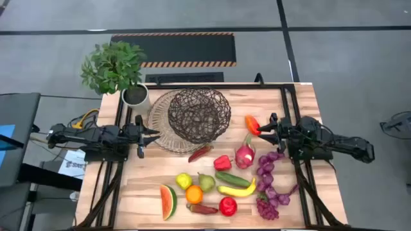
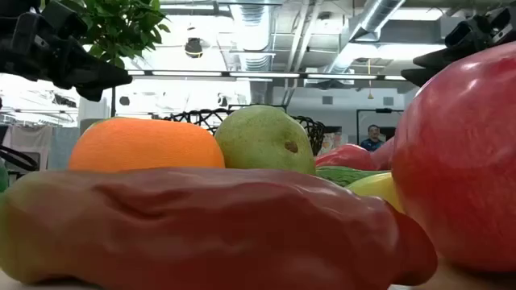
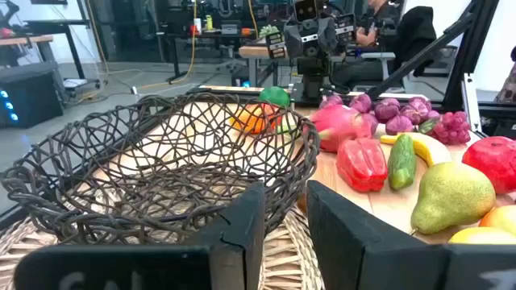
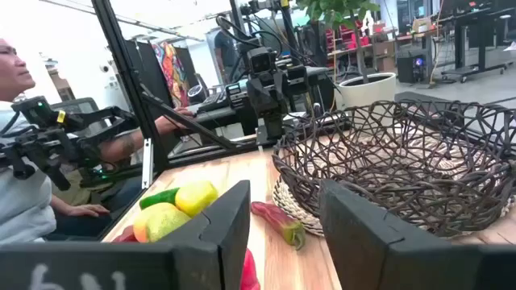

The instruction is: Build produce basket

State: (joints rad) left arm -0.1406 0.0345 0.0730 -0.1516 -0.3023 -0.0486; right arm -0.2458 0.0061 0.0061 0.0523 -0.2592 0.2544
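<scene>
The dark wire basket [image 1: 199, 114] stands on a pale woven mat [image 1: 159, 128] at the table's far middle, and nothing shows inside it. My right gripper [image 1: 262, 130] is just right of the basket, part open above an orange-red pepper [image 1: 252, 124]. My left gripper [image 1: 151, 136] hangs part open by the mat's left edge, touching nothing. The other produce lies on the near half of the table: dragon fruit [image 1: 244, 154], red pepper [image 1: 222, 162], cucumber [image 1: 232, 178], banana [image 1: 237, 190], apple [image 1: 227, 206], orange [image 1: 194, 194], pear [image 1: 206, 183], watermelon slice [image 1: 168, 201] and grapes [image 1: 268, 186]. My right gripper has nothing between its two fingers; the red end [image 4: 250, 272] that shows low between them is the red pepper on the table. The fingers lie level and point toward the table's left, at the basket. The orange-red pepper lies on the table below them.
A potted plant [image 1: 136, 96] stands at the far left corner beside the mat. One long red pepper [image 1: 201, 153] lies just near the basket, another [image 1: 202, 208] by the front edge. Black frame rails [image 1: 292, 102] run along both table sides.
</scene>
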